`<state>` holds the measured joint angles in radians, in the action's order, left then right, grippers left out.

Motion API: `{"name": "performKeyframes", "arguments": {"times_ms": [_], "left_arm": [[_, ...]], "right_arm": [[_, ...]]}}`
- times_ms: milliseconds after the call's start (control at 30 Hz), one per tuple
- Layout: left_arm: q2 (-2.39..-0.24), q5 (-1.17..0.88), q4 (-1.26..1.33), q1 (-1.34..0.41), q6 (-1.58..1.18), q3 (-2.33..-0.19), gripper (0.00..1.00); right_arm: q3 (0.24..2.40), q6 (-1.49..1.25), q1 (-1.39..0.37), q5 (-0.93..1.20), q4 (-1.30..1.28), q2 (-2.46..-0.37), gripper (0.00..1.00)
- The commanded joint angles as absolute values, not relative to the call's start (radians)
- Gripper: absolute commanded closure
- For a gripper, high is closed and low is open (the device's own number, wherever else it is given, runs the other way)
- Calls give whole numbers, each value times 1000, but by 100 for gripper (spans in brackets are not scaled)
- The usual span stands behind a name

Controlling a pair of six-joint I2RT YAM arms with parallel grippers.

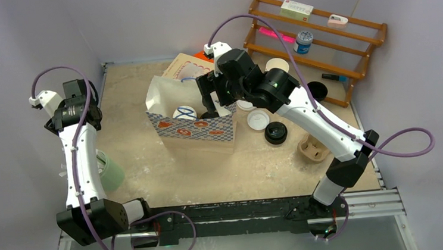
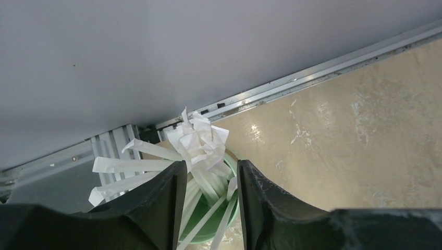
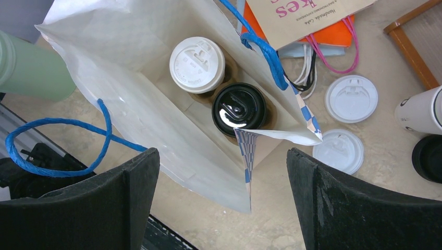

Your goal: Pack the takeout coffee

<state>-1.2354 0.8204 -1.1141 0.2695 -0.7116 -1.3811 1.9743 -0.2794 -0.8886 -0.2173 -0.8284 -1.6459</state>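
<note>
The white-lidded cup point(image 3: 197, 64) and black-lidded cup point(image 3: 238, 107) in the bag point(image 3: 130, 41) look light and crushable; grip their sides. Right fingers point(image 3: 114, 203) wide apart, empty; left fingers point(image 2: 156, 208) slightly apart.

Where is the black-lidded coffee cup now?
In the right wrist view, the black-lidded cup stands inside the open paper bag, just right of and below the white-lidded cup.

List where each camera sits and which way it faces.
Top: above, behind the bases, facing down at the table; left arm and right arm show.
Left wrist: on the left arm, facing down at straws by the wall; its parted jaws show.
Right wrist: over the bag, facing down at the white-lid cup and black-lid cup inside; its wide jaws show.
Shared: top and right wrist both show the bag.
</note>
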Motion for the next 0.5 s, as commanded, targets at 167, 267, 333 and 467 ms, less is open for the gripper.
{"name": "performKeyframes", "arguments": {"times_ms": [167, 267, 333, 467], "left_arm": [[-1222, 838, -1038, 272, -658, -1331, 57], [-1229, 843, -1019, 272, -649, -1320, 57], [-1235, 848, -1013, 272, -645, -1317, 58], [-1246, 886, -993, 272, -639, -1306, 66]], "right_arm": [[1976, -265, -884, -212, -813, -1613, 8], [1977, -266, -883, -215, -812, -1614, 8], [1977, -265, -884, -219, -813, -1614, 8], [1980, -264, -884, -225, -812, -1614, 7]]}}
